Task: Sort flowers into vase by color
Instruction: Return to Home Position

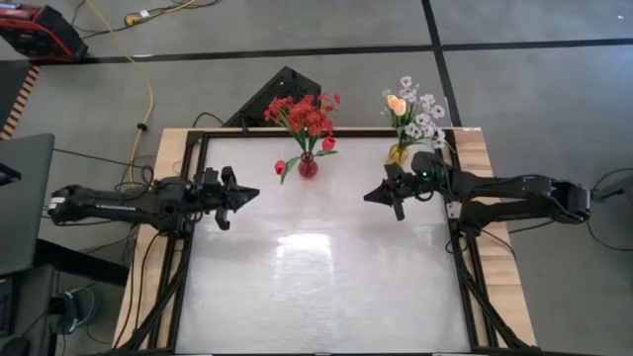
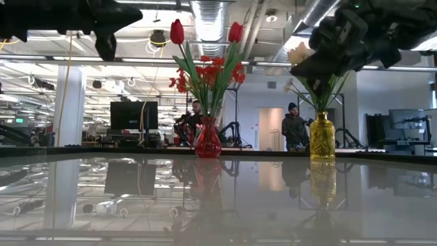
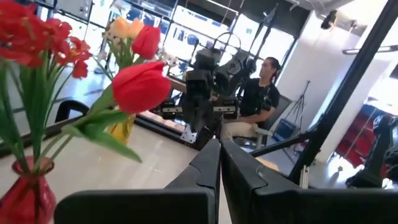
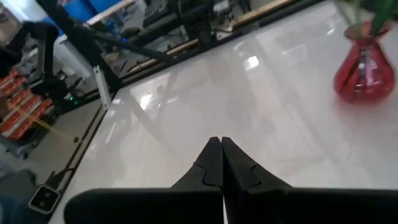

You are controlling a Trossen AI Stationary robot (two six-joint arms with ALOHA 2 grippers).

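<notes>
A red glass vase (image 1: 308,165) at the table's far middle holds red tulips and red blossom clusters (image 1: 305,113), stems down in it. A yellow glass vase (image 1: 398,153) at the far right holds cream-peach tulips and white blossom sprays (image 1: 415,111). My left gripper (image 1: 255,193) hovers shut over the table's left part, pointing toward the right, empty. My right gripper (image 1: 368,197) hovers shut near the yellow vase, pointing toward the left, empty. Both shut fingertip pairs show in the wrist views: left gripper (image 3: 219,146), right gripper (image 4: 217,144).
The white tabletop (image 1: 326,267) lies bare between and in front of both grippers. A dark frame rail (image 1: 188,227) borders the table. People sit and stand in the room beyond the far edge, seen in the low view.
</notes>
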